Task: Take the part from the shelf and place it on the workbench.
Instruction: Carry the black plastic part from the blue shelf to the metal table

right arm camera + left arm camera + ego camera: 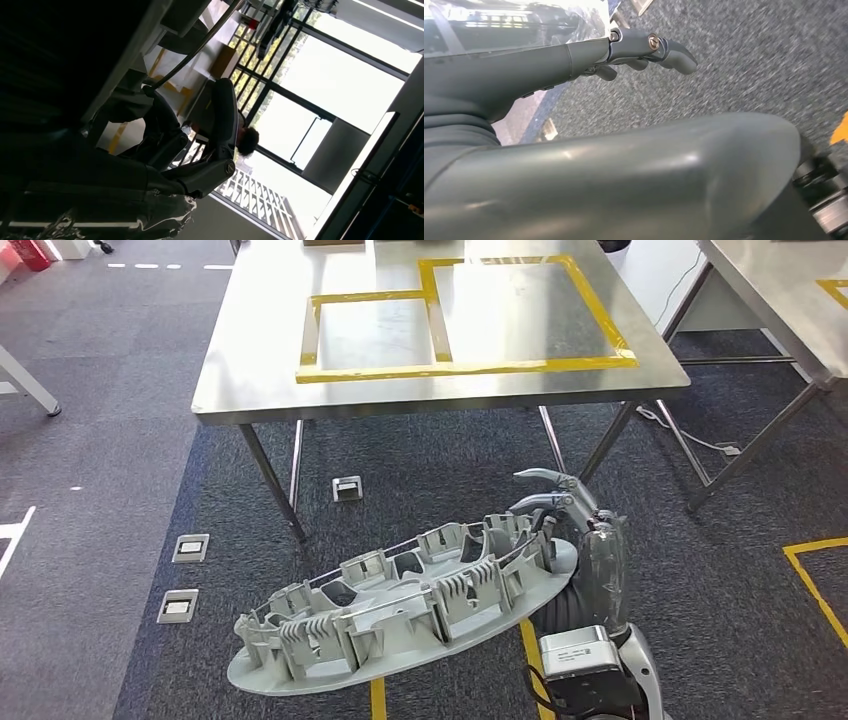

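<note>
The part (400,605) is a long grey plastic moulding with ribbed pockets on an oval base. It hangs tilted above the carpet in the head view, low in front of me. My right hand (562,508) grips its right end, fingers hooked over the rim. From the right wrist view the right hand (200,150) curls its dark fingers around the part's edge (125,95). My left hand (624,50) hovers over the carpet with fingers stretched out and nothing in it. The steel workbench (270,370) stands ahead, marked with yellow tape rectangles (470,365).
The workbench legs (275,480) stand beneath the tabletop. A second steel table (790,300) is at the right. Floor sockets (190,547) sit in the carpet on the left, and yellow floor tape (815,580) runs at the right.
</note>
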{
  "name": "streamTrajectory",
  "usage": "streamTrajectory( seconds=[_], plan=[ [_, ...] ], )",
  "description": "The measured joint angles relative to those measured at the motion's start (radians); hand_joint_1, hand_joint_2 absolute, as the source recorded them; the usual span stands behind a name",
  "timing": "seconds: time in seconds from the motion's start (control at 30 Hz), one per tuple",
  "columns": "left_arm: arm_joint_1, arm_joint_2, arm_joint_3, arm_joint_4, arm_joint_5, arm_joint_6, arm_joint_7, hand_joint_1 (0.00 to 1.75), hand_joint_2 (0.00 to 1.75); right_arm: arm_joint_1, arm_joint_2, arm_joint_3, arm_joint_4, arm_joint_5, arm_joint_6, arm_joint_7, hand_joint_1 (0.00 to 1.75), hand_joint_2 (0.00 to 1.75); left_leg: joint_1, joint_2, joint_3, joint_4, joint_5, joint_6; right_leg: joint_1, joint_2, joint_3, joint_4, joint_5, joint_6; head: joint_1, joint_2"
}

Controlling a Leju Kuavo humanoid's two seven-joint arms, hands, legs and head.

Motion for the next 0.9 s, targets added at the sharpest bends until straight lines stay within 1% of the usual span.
streamTrajectory(
  seconds=[0.03, 0.1, 0.23, 0.9],
  plan=[
    [0.000, 0.000, 0.000, 0.000, -0.002, 0.002, -0.002, 0.00, 1.75, 0.000, 0.000, 0.000, 0.000, 0.000, 0.000, 0.002, 1.75, 1.75, -0.002, 0.000, 0.000, 0.000, 0.000, -0.004, 0.001, 0.001, 0.004, -0.005, 0.003, -0.003, 0.003, 0.000],
    [0.000, -0.002, 0.000, 0.000, -0.003, 0.003, -0.004, 0.00, 1.75, 0.000, 0.000, 0.000, 0.001, 0.000, 0.000, 0.004, 1.75, 1.75, -0.002, -0.001, 0.000, 0.001, 0.000, -0.002, 0.000, 0.002, 0.005, -0.007, 0.003, 0.001, 0.006, 0.000],
    [0.000, -0.002, 0.000, 0.000, -0.002, 0.003, -0.006, 0.00, 1.75, 0.000, 0.000, 0.000, 0.001, 0.000, 0.000, 0.004, 1.75, 1.75, -0.003, -0.001, 0.000, 0.003, -0.002, 0.001, 0.000, 0.002, 0.006, -0.008, 0.003, 0.002, 0.008, 0.000],
    [0.000, -0.007, 0.000, 0.000, 0.000, 0.003, -0.001, 0.00, 1.75, 0.001, 0.000, 0.000, 0.001, 0.004, -0.004, 0.009, 1.75, 1.75, -0.001, 0.000, 0.000, 0.002, -0.002, 0.000, 0.002, 0.002, 0.004, -0.007, 0.002, 0.003, 0.007, 0.000]
  ],
)
